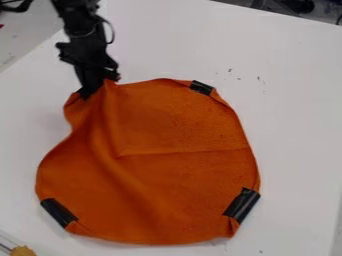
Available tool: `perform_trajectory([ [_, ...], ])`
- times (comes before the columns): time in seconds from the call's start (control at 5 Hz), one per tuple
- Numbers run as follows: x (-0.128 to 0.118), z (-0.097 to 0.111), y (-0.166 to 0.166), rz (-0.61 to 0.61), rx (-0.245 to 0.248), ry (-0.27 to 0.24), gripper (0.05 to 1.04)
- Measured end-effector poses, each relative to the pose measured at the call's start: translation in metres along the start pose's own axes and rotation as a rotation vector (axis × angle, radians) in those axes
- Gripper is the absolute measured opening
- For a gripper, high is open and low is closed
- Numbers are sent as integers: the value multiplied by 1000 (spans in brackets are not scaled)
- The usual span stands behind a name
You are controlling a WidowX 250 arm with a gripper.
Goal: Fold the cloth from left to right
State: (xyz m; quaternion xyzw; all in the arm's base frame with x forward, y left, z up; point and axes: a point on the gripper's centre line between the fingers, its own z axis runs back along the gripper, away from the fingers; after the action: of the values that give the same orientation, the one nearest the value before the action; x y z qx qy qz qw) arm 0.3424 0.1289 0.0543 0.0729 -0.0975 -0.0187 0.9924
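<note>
Cloth: orange, roughly round fabric (180,185), lying on the white tabletop (297,115), its upper-left edge drawn up into a peak, with folds running down from there. The black two-finger gripper (97,89) is closed on that edge, pinching the fabric. Black strips sit at the cloth's upper right (202,88), lower right (241,205) and lower left (59,212). A crease crosses its right half.

Seemingly a lab: robot arm (83,31) over a white table (297,125)
</note>
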Motion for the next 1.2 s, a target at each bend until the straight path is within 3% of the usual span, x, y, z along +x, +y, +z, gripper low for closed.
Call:
perform_trajectory([
  [0.2, 17, 23, -37, -26, 36, 16, 78],
  [0.4, 22, 30, -89, -37, 47, 33, 78],
  [0.6, 22, 34, -137, -40, 11, 44, 78],
  [1.0, 29, 3, -188, -62, -73, 64, 105],
  [1.2, 35, 0, -202, -66, -92, 48, 274],
])
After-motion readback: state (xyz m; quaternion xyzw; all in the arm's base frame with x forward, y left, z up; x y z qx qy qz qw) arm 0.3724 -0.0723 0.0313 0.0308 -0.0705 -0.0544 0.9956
